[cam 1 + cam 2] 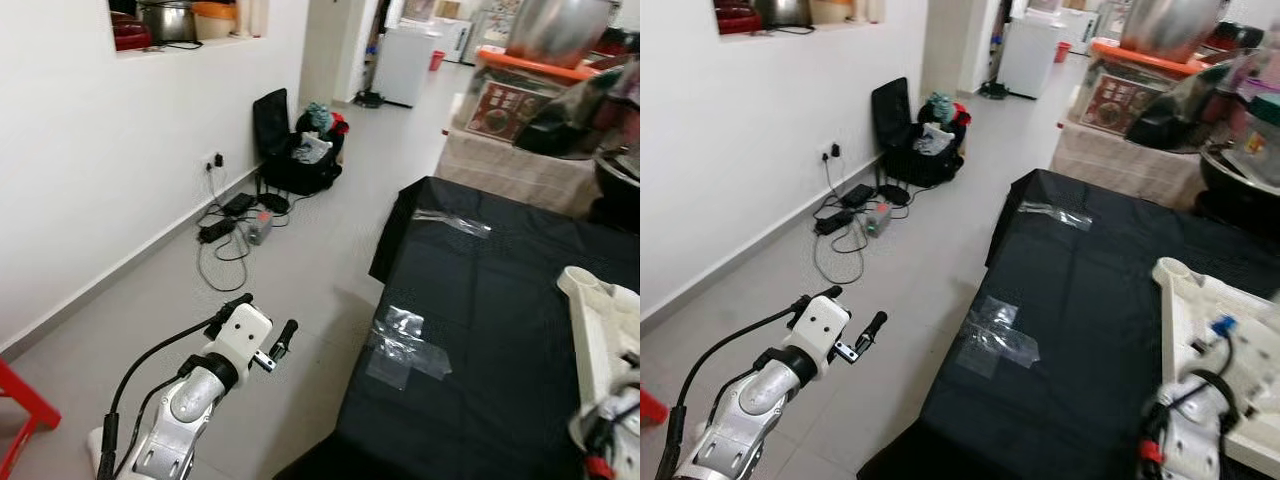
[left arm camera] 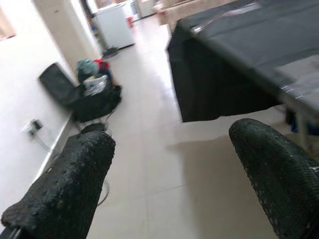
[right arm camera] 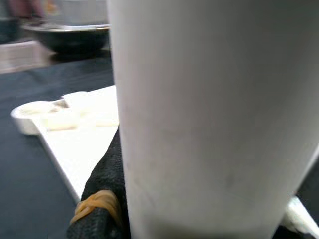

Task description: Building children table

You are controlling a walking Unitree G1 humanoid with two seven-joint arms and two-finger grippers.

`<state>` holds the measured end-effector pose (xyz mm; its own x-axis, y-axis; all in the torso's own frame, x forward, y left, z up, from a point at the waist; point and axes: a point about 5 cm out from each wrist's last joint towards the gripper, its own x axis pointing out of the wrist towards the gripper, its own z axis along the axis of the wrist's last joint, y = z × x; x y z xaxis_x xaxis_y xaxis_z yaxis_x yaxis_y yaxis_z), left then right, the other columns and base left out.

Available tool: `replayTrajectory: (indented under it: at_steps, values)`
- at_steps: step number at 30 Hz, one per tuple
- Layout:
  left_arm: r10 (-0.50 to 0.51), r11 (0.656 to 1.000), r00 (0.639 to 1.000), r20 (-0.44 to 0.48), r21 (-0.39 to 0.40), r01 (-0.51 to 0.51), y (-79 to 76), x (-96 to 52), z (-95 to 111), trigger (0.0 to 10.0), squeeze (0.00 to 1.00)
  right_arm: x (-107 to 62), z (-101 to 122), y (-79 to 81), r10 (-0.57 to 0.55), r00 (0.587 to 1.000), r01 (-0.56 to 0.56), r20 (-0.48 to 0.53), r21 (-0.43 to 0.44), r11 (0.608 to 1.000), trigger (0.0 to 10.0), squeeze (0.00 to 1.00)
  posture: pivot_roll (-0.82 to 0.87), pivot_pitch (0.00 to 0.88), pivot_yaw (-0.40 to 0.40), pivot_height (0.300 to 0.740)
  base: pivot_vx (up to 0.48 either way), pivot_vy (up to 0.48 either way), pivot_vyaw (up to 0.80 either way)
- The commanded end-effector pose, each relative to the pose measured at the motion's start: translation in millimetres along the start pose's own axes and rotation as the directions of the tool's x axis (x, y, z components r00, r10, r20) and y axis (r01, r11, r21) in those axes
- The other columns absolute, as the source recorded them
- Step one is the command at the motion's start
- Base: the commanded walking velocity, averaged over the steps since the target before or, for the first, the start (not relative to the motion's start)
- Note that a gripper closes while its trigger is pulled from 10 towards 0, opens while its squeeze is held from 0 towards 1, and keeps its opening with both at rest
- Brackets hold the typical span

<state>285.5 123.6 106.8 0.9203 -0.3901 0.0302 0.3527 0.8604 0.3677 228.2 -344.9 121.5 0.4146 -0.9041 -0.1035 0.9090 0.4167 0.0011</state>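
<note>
A white plastic table top [image 1: 1210,330] lies flat on the black-covered table [image 1: 480,330], at its right side. My right arm [image 1: 1185,440] reaches over the near end of that top. In the right wrist view a thick white table leg [image 3: 209,109] stands between the fingers of my right gripper [image 3: 199,219], and a black finger [image 3: 99,199] with a rubber band presses against it. My left gripper [image 1: 262,320] hangs over the bare floor left of the table, open with nothing between its fingertips [image 2: 75,174].
Clear tape patches [image 1: 405,345] stick to the black cloth near its left edge. A black bag of clothes [image 1: 300,150] and cables with a power strip [image 1: 235,225] lie by the white wall. A red stool [image 1: 20,410] is at my lower left. A cloth-covered table with pots [image 1: 510,165] stands behind.
</note>
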Motion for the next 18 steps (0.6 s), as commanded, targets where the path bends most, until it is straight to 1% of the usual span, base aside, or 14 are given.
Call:
replayTrajectory:
  at_steps: [1, 2, 3, 4, 5, 6, 7, 10, 11, 12, 14, 15, 17, 18]
  values:
    - [-0.017, 1.0, 1.0, 0.001, 0.0, 0.017, -4.4, 0.9, 1.0, 10.0, 0.0, -3.2, -32.7, -8.3, -0.067, 0.987, 0.051, -0.143, -0.118, 0.992, 0.0, 0.0, 0.03, 0.0, -0.121, 0.74, 0.0, 0.0, 0.0]
    - [-0.015, 1.0, 1.0, 0.001, 0.0, 0.015, -3.7, 0.7, 1.1, 10.0, 0.0, -3.8, -32.9, -2.1, -0.049, 0.986, 0.032, -0.158, -0.11, 0.993, 0.0, 0.0, 0.03, 0.0, -0.121, 0.74, 0.0, 0.0, 0.0]
    - [-0.015, 1.0, 1.0, 0.001, 0.0, 0.015, -3.7, 0.7, 1.1, 10.0, 0.0, -3.8, -32.9, -2.1, -0.049, 0.986, 0.032, -0.158, -0.11, 0.993, 0.0, 0.0, 0.03, 0.0, -0.121, 0.74, 0.0, 0.0, 0.0]
    - [-0.014, 1.0, 1.0, 0.001, 0.001, 0.014, -2.9, 0.3, 1.1, 10.0, 0.0, -4.9, -33.2, 4.0, -0.027, 0.985, 0.01, -0.17, -0.097, 0.995, 8.3, 0.0, 0.03, 0.0, -0.121, 0.74, 0.0, 0.0, 0.0]
    - [-0.014, 1.0, 1.0, 0.001, 0.001, 0.014, -2.9, 0.3, 1.1, 10.0, 0.0, -4.9, -33.2, 4.0, -0.027, 0.985, 0.01, -0.17, -0.097, 0.995, 8.3, 0.0, 0.03, 0.0, -0.121, 0.74, 0.0, 0.0, 0.0]
    - [-0.011, 1.0, 1.0, 0.0, 0.001, 0.011, -2.0, -0.2, 0.8, 10.0, 0.0, -6.8, -33.2, 11.6, 0.005, 0.984, -0.019, -0.179, -0.078, 0.997, 9.9, 0.0, 0.04, 0.0, -0.125, 0.74, 0.0, 0.0, 0.0]
    - [-0.011, 1.0, 1.0, 0.0, 0.001, 0.011, -2.0, -0.2, 0.8, 10.0, 0.0, -6.8, -33.2, 11.6, 0.005, 0.984, -0.019, -0.179, -0.078, 0.997, 9.9, 0.0, 0.04, 0.0, -0.125, 0.74, 0.0, 0.0, 0.0]
    - [-0.01, 1.0, 1.0, -0.001, 0.001, 0.01, -2.0, -0.6, 0.6, 10.0, 0.0, -12.2, -24.4, 29.1, 0.111, 0.984, -0.111, -0.141, 0.011, 0.994, 10.0, 0.0, 0.04, 0.0, -0.125, 0.74, 0.0, 0.0, 0.0]
    - [-0.011, 1.0, 1.0, 0.0, 0.001, 0.011, -2.1, -0.5, 0.7, 10.0, 0.0, -13.5, -19.6, 33.2, 0.148, 0.981, -0.142, -0.122, 0.058, 0.988, 10.0, 1.0, 0.03, 0.0, -0.12, 0.74, 0.0, 0.0, 0.0]
    - [-0.011, 1.0, 1.0, 0.0, 0.001, 0.011, -2.1, -0.5, 0.7, 10.0, 0.0, -13.5, -19.6, 33.2, 0.148, 0.981, -0.142, -0.122, 0.058, 0.988, 10.0, 1.0, 0.03, 0.0, -0.12, 0.74, 0.0, 0.0, 0.0]
    - [-0.012, 1.0, 1.0, 0.0, 0.0, 0.012, -2.1, -0.4, 0.7, 10.0, 0.0, -17.4, -11.0, 47.1, 0.286, 0.953, -0.267, -0.097, 0.172, 0.948, 10.0, 1.0, 0.03, 0.0, -0.12, 0.74, 0.0, 0.0, 0.0]
    - [-0.012, 1.0, 1.0, 0.0, 0.0, 0.012, -2.1, -0.4, 0.7, 10.0, 0.0, -18.8, -8.5, 51.4, 0.327, 0.941, -0.304, -0.087, 0.204, 0.931, 10.0, 1.0, 0.03, 0.0, -0.12, 0.74, 0.0, 0.0, 0.0]
    - [-0.012, 1.0, 1.0, 0.0, 0.0, 0.012, -2.2, -0.4, 0.7, 10.0, 0.0, -19.8, -7.3, 53.9, 0.349, 0.934, -0.324, -0.083, 0.219, 0.92, 10.0, 1.0, 0.03, 0.0, -0.12, 0.74, 0.0, 0.0, 0.0]
    - [-0.013, 1.0, 1.0, 0.0, 0.0, 0.013, -2.3, -0.1, 0.7, 10.0, 0.0, -26.1, -0.5, 66.1, 0.474, 0.879, -0.444, -0.055, 0.27, 0.854, 10.0, 1.0, 0.03, 0.0, -0.119, 0.74, 0.0, 0.0, 0.0]
